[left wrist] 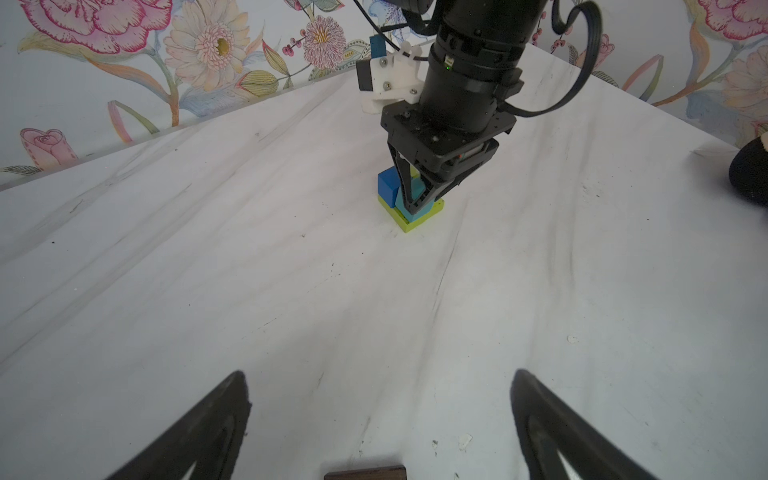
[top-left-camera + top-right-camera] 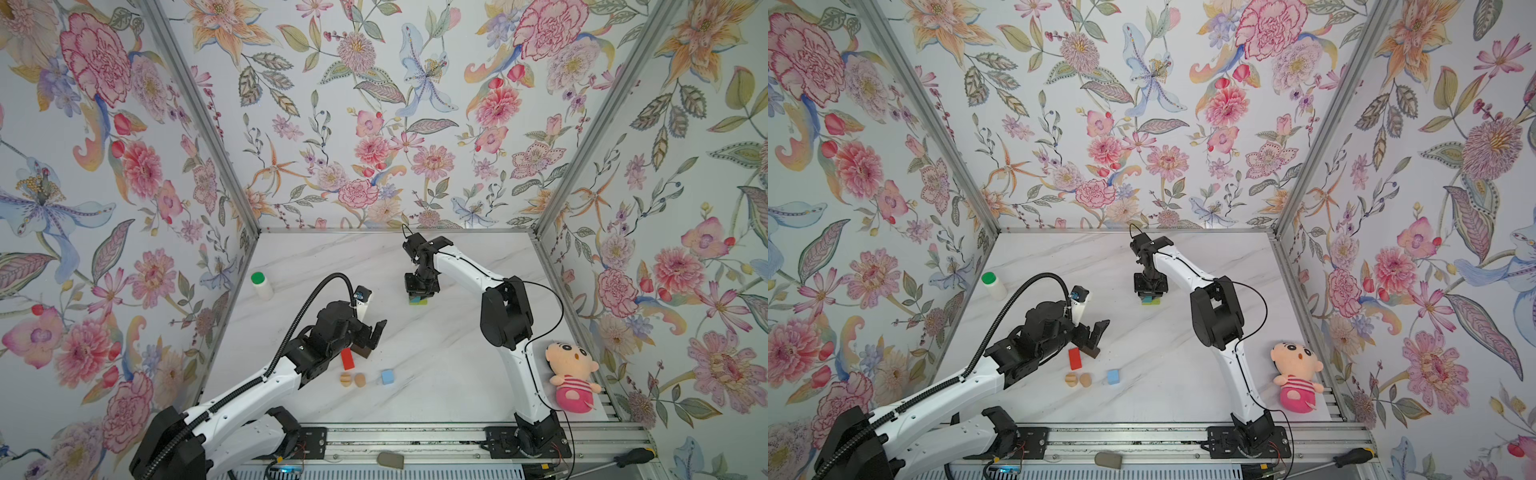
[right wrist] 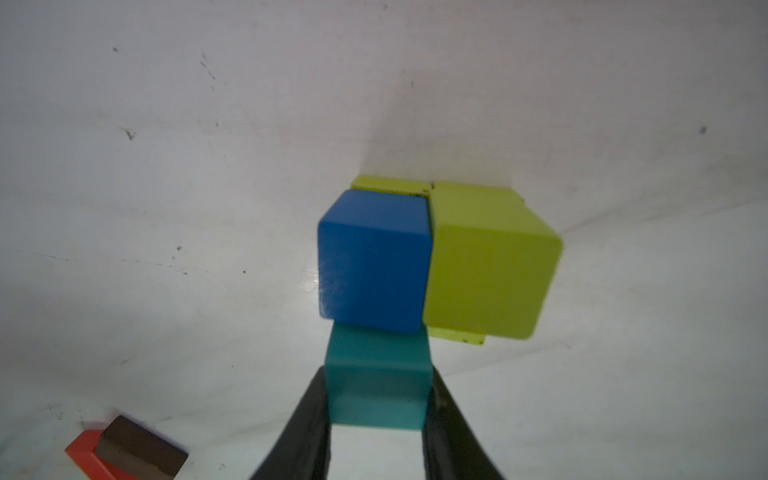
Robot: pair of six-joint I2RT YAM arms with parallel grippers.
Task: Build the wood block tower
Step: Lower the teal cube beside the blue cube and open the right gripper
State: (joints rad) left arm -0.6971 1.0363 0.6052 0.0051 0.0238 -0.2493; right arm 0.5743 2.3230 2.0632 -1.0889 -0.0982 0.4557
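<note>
Floral walls (image 2: 374,104) box in the white marble tabletop (image 2: 436,374). My right gripper (image 3: 377,386) pinches the teal cube (image 3: 374,357) on the lime-green slab (image 1: 409,224), beside the blue cube (image 3: 374,257); my left gripper (image 1: 379,376) gapes wide, empty, well apart from that slab.

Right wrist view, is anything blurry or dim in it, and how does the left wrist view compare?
Right wrist view: the teal cube between the jaws is soft, the blue cube sharper, the corners dim. Left wrist view: brighter, the table evenly lit, the near jaws dark and fuzzy-edged.
</note>
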